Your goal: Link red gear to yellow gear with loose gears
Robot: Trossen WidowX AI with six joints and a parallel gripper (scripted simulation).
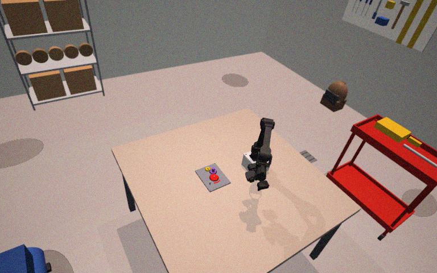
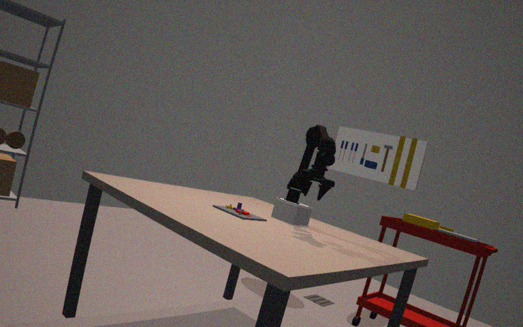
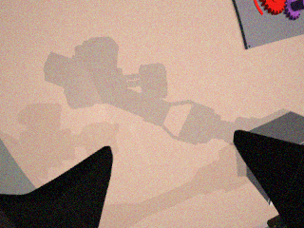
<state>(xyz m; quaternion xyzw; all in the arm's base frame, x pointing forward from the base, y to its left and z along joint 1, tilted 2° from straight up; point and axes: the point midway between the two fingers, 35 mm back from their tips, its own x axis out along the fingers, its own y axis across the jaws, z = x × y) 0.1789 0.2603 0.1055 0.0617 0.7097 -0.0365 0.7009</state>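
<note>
Claw hangs spread and unladen above the counter, well apart from the grey board, where a purple gear sits between the red gear and yellow gear.

Top view: grey board on table. Red gear on it, purple gear between red and yellow gear. Teeth contact too small to confirm. Black arm on pale base; gripper open, over table, well off board. Red cart beside table, yellow box on top.
</note>
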